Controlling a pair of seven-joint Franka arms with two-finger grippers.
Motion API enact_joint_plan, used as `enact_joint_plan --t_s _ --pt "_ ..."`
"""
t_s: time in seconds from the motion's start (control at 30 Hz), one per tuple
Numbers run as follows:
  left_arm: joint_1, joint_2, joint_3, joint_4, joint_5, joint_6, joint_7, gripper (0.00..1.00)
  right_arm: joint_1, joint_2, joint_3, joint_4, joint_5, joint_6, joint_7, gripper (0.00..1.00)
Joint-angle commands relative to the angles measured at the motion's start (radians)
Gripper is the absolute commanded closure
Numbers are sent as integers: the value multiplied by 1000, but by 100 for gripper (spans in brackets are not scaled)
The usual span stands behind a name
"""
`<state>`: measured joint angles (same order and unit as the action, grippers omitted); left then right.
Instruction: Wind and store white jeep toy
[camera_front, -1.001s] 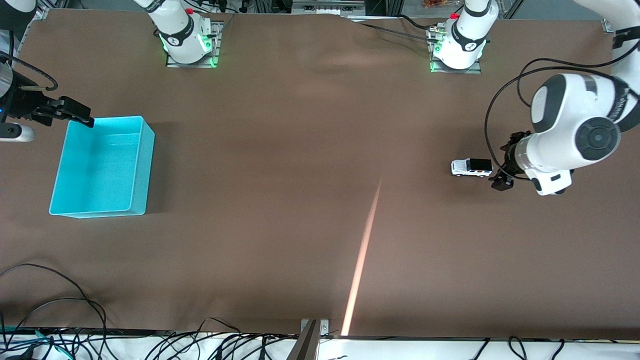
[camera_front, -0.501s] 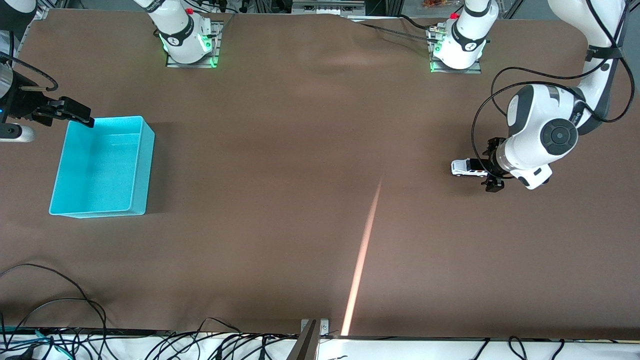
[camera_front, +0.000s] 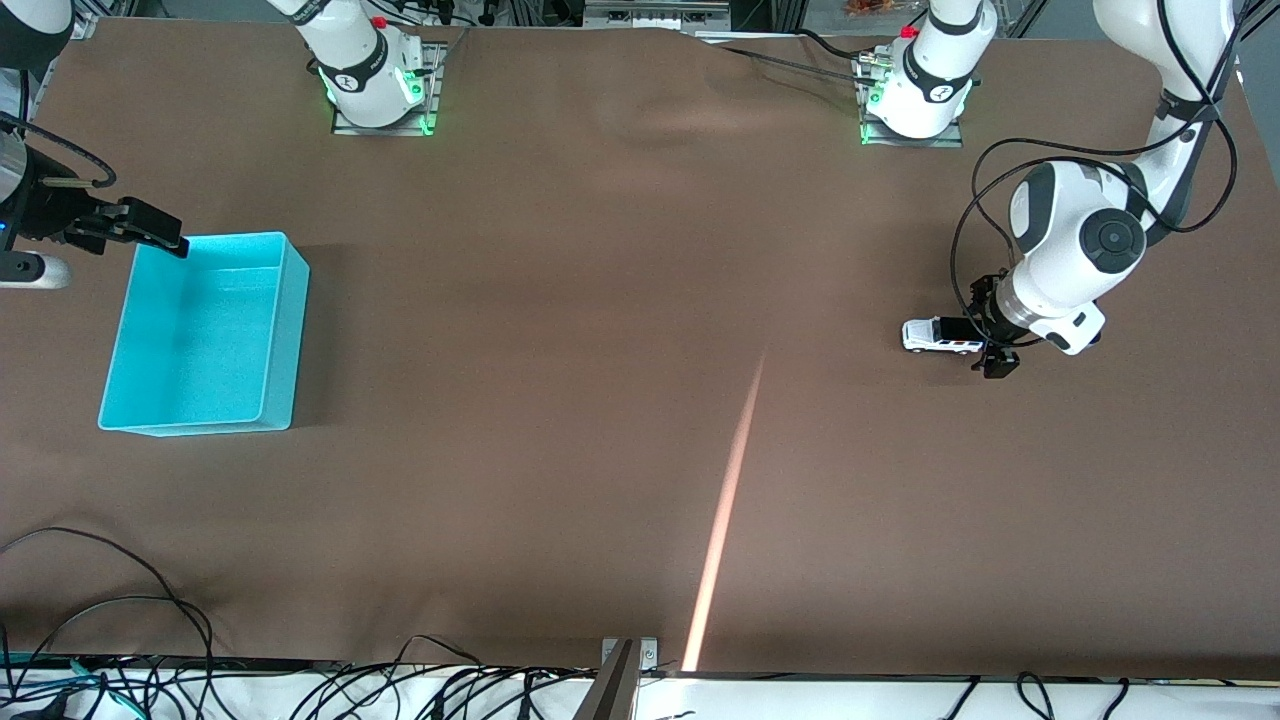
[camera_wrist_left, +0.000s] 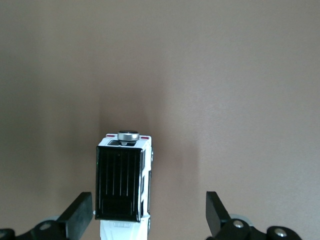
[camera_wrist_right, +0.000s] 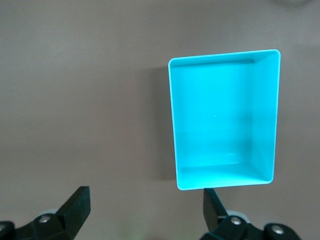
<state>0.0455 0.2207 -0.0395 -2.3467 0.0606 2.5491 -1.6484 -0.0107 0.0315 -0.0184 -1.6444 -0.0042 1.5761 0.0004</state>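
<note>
The small boxy white jeep toy with a black roof (camera_front: 941, 335) sits on the brown table (camera_front: 600, 300) toward the left arm's end, well apart from the empty turquoise plastic bin (camera_front: 205, 335) at the right arm's end. Its long axis runs along the table's length, from the 9 to the 3 o'clock direction in the front view; the black-roofed part is the end next to the left end effector (camera_front: 992, 335), the white part points toward the bin. Which end is the bonnet I cannot tell for sure.

The left end effector is low at the jeep's black-roofed end, fingers spread wide. In the left wrist view the toy (camera_wrist_left: 122, 182) lies between the fingertips (camera_wrist_left: 77, 215), nearer one of them, touching neither.

My judgement: the step in hand is closing on the jeep. To do it well, centre the toy in the gap first, so that both pads meet its flat flanks together, and keep all wheels on the table for the pull-back that winds it.

The right end effector (camera_front: 140, 228) waits over the bin's corner, fingers spread, holding nothing
</note>
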Motion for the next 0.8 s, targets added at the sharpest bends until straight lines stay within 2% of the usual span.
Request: enact_joint_plan --t_s 0.0,0.37,0.7,0.77 --pt "1 -35 -3 -75 25 77 -33 0 -3 15 -2 32 10 -25 3 0" --pt "1 -30 -5 -126 82 99 -22 2 -5 18 -2 32 10 -25 -6 0" --pt "-1 -15 -5 -123 82 111 -22 46 -5 18 -2 32 9 -25 -6 0" --pt "-1 -15 -5 -124 82 112 -22 59 -5 16 -2 32 9 -25 -7 0"
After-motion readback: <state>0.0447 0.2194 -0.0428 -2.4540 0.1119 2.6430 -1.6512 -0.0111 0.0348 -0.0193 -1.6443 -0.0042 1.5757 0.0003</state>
